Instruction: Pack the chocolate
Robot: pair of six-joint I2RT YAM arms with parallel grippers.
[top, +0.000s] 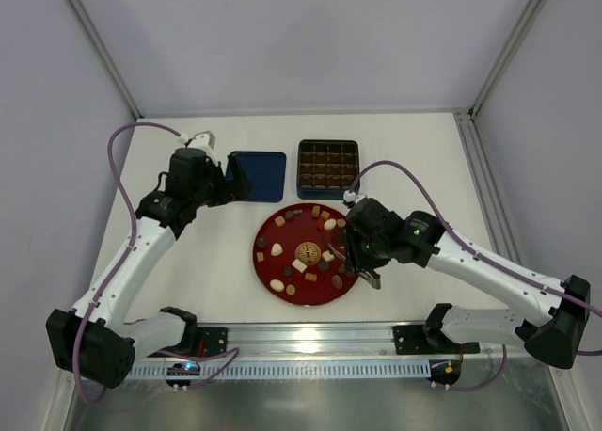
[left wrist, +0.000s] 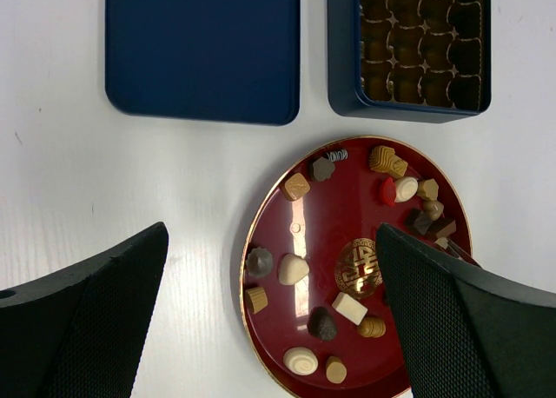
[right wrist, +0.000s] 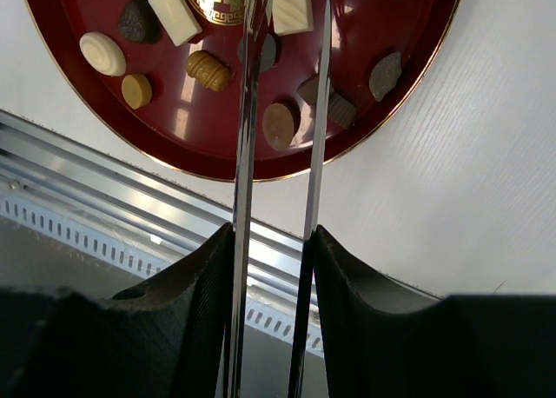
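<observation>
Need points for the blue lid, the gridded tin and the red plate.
blue lid (left wrist: 202, 46), left wrist view, middle of its flat face.
gridded tin (left wrist: 344, 50), left wrist view, its left wall.
red plate (left wrist: 334, 220), left wrist view, bare red patch left of centre.

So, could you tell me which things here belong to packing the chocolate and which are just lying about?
Job: assorted brown and cream chocolate pieces; round red plate; square dark-blue tin with gridded insert; thin metal tongs.
Lying about: flat dark-blue tin lid; silver aluminium rail.
</observation>
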